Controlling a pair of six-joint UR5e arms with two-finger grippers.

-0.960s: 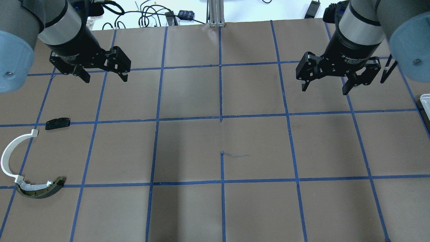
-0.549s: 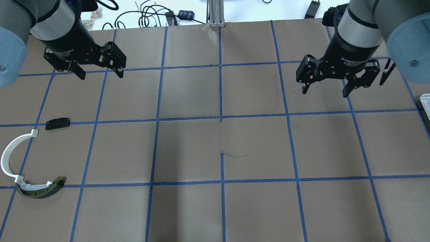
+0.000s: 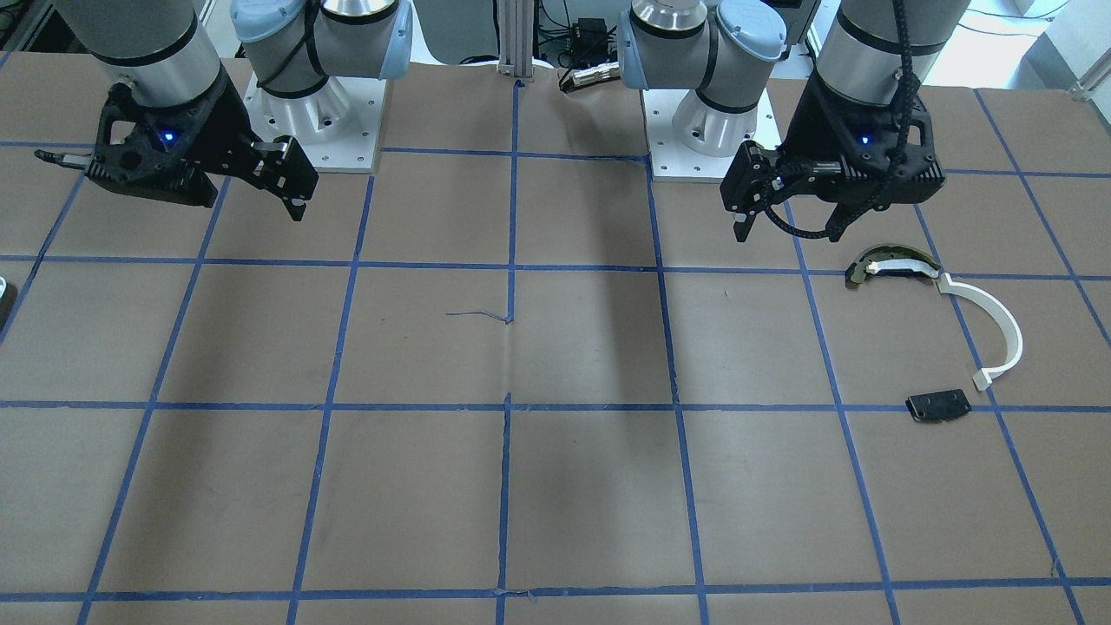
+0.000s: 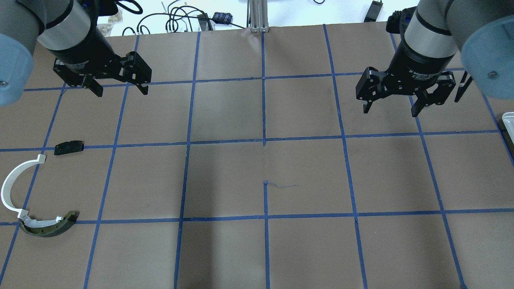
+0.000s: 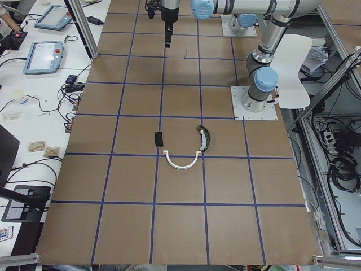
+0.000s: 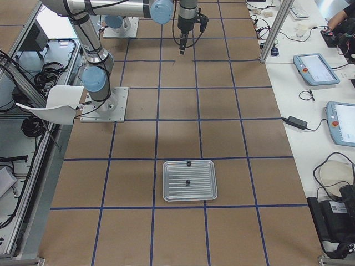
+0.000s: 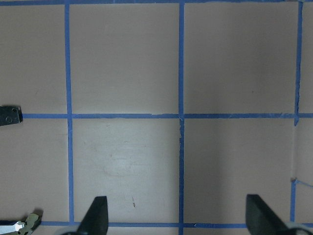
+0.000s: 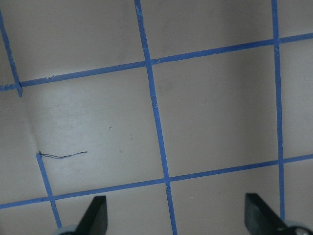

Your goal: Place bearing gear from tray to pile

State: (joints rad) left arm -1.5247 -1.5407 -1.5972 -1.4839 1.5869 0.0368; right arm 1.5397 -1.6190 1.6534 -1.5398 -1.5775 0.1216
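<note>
Nearest the robot, at the left of the worktop (image 4: 305, 249), the pile is found: a dark arc-shaped piece (image 4: 48, 229) is touched by one end of a thin white curved strip (image 4: 9, 182), and a flat black plate (image 4: 69, 147) is laid apart, farther out. Nothing in the pile has been moved since a second ago. The left gripper (image 4: 121, 91) has been kept in place, and so has the right gripper (image 4: 390, 111). Both are held spread and empty above the worktop. The tray (image 6: 202, 188) is set at the worktop's right end, well apart from the right gripper. Two small dark parts (image 6: 187, 182) are seen in it; which one is the bearing gear cannot be told.
</note>
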